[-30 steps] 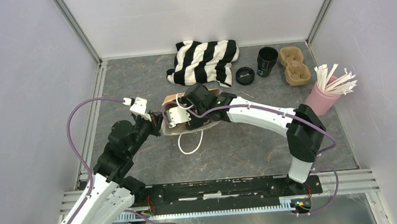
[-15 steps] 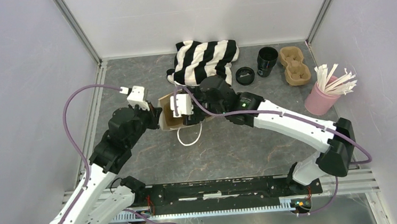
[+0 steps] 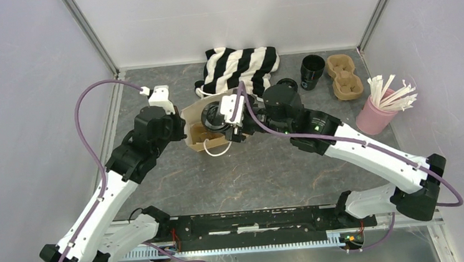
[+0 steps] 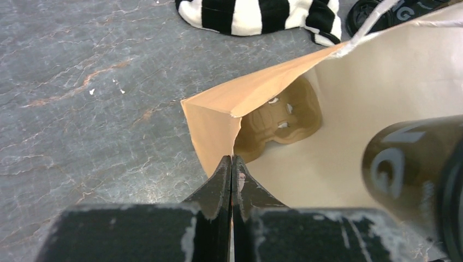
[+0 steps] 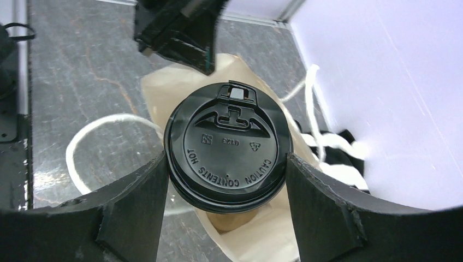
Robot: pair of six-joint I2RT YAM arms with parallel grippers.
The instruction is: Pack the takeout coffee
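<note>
The right claw (image 5: 229, 166) grips the takeout coffee (image 5: 229, 147), one black finger pressed to each side of the cup just under the rim of its round black lid, whose raised lettering faces the wrist camera. Below and beyond the held cup lies the open mouth of the brown paper bag (image 5: 243, 232), and the bag's white cord handle (image 5: 82, 147) loops out on the grey table (image 5: 82, 71) to the left of the fingers. From above, the right claw (image 3: 221, 116) holds the cup (image 3: 213, 115) right at the bag (image 3: 192, 116). The left claw (image 4: 231, 166) is closed, its two fingers pinching the bag's near edge (image 4: 218, 131) between them. Ahead of those fingers the bag's pale inner wall (image 4: 349, 93) opens out, with a moulded pulp cup carrier (image 4: 281, 114) deep inside and the dark side of the coffee cup (image 4: 415, 164) to the right of the fingertips, seen against that wall; how far in it reaches I cannot tell. In the overhead view the left claw (image 3: 179, 131) sits at the bag's left side, facing the right claw across it. Beyond both claws, toward the back wall, lie a black-and-white striped cloth (image 3: 240, 68), a loose black lid (image 3: 286, 84), a lidless black cup (image 3: 312, 70), a second pulp carrier (image 3: 345, 76) and a pink cup of white sticks (image 3: 375, 117).
</note>
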